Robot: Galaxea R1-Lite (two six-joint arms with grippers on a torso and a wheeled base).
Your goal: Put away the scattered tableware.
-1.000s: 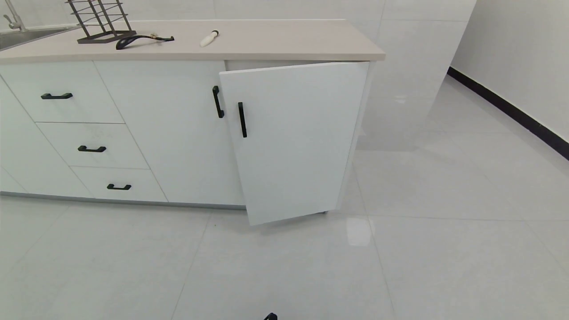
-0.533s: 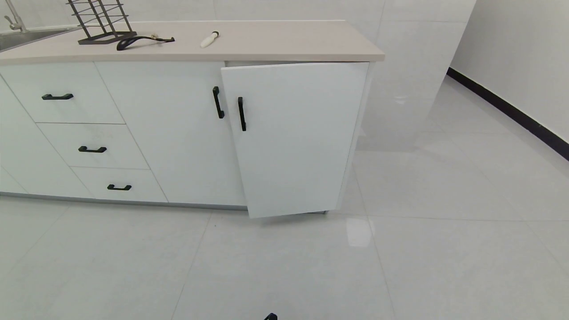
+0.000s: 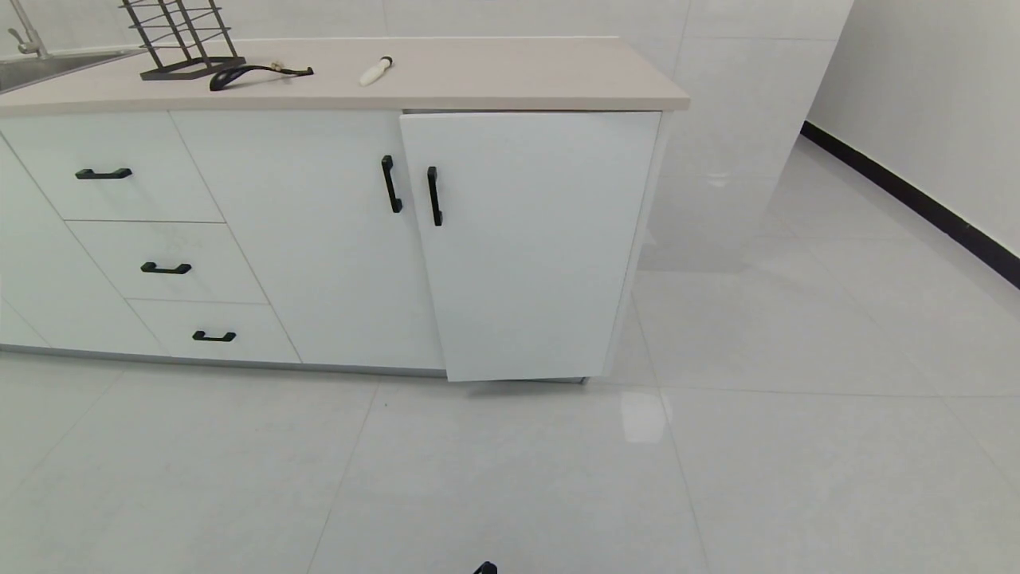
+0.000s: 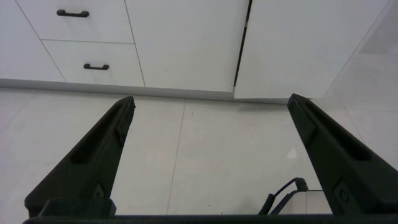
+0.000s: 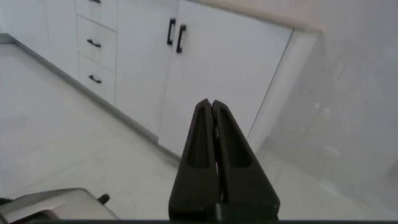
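Note:
On the beige countertop (image 3: 494, 76) lie a black curved-handled utensil (image 3: 259, 73) and a small white-handled tool (image 3: 374, 70), beside a dark wire rack (image 3: 183, 40). Below them, the right cabinet door (image 3: 530, 239) stands slightly ajar, its black handle (image 3: 433, 196) next to the left door's handle (image 3: 390, 183). My left gripper (image 4: 211, 106) is open, hanging low over the floor in front of the cabinet base. My right gripper (image 5: 212, 109) is shut with nothing in it, held away from the cabinet (image 5: 211, 68) above the floor.
Three drawers with black handles (image 3: 166, 268) sit left of the doors. A sink (image 3: 48, 64) with a tap is at the counter's far left. Open tiled floor (image 3: 717, 446) spreads in front and to the right, up to a wall with a dark skirting (image 3: 916, 199).
The right cabinet door has swung inward from slightly ajar to almost closed. The counter items have not moved.

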